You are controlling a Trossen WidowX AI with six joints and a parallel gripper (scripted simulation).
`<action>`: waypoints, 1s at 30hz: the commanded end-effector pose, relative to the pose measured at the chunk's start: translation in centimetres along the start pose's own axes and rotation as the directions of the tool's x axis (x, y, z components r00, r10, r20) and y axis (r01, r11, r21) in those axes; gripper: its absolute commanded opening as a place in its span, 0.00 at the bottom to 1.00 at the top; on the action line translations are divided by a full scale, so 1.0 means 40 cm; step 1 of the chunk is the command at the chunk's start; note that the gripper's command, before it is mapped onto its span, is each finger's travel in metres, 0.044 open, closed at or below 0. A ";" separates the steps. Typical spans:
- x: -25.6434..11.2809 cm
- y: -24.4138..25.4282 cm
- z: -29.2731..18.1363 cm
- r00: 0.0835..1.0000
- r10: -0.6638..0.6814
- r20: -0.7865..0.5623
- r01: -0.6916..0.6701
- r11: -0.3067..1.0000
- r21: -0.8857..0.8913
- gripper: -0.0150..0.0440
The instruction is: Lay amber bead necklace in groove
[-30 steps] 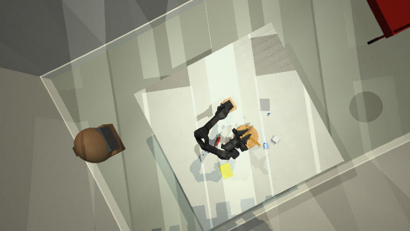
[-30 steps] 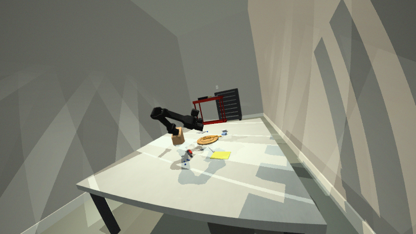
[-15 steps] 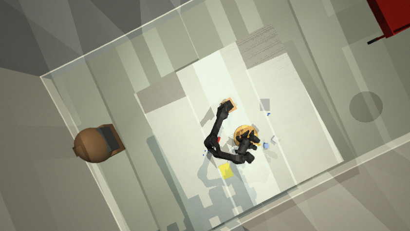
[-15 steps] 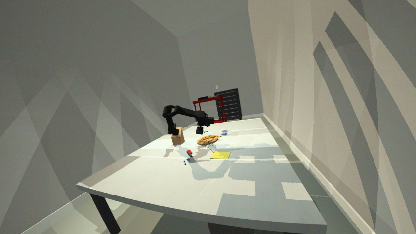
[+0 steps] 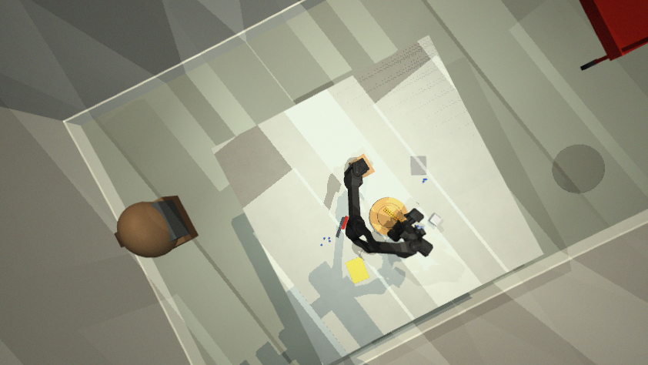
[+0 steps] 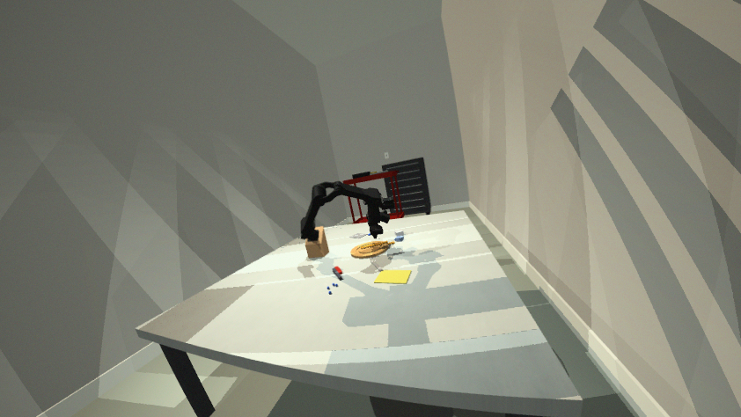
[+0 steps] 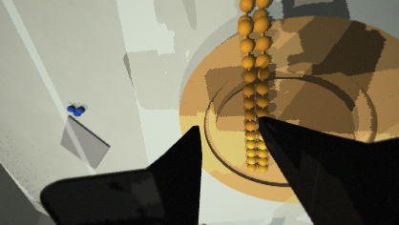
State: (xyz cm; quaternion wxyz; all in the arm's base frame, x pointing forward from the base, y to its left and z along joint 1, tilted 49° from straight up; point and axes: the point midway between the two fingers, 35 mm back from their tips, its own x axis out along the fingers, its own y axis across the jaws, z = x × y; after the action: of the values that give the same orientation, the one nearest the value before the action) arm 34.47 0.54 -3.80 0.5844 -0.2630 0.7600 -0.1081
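Note:
The round bead board is a flat orange-brown disc with ring-shaped grooves. The amber bead necklace lies across it as two close, nearly straight rows. One end is inside the rings; the other runs past the rim at the top of the wrist view, where its far end is out of view. My gripper is partly open, above the board, with nothing between its fingertips. In the wrist view the right fingertip overlaps the right bead row; the left one is beside the rows.
A yellow pad, a red and dark tool, a small white box, a grey square and small blue pieces lie around the board. The arm stands on a tan block.

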 end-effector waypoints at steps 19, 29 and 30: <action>0.010 -0.005 0.109 0.944 -0.311 0.112 0.318 0.947 -0.052 0.59; 0.044 -0.017 0.113 0.943 -0.315 0.110 0.322 0.945 -0.054 0.59; 0.048 -0.018 0.113 0.943 -0.315 0.109 0.323 0.945 -0.055 0.59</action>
State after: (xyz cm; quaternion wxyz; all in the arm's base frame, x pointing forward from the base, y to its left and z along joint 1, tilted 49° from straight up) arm 38.63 -0.02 -6.06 0.5887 -0.4049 0.6812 -0.1599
